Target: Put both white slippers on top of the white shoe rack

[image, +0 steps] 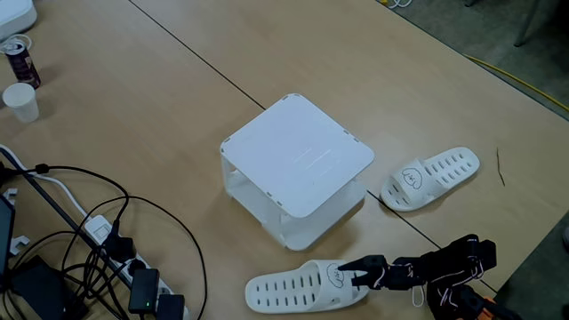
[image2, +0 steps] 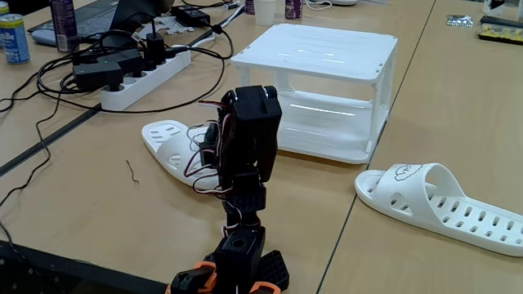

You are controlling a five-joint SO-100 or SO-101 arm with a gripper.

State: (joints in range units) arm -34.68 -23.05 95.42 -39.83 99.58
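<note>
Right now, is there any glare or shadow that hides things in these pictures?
In a fixed view from above, light is soft and even; the white shoe rack top looks nearly flat white, with only a faint shadow. In a fixed view from behind the arm, its top shines, and far clutter is slightly soft.

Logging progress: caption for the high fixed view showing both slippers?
Black robot hand reaching the near white rubber slipper; white plastic shoe rack top bare.

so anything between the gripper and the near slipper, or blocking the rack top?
Nothing visible. The gripper is already at the near slipper strap, and the rack top is bare.
</note>
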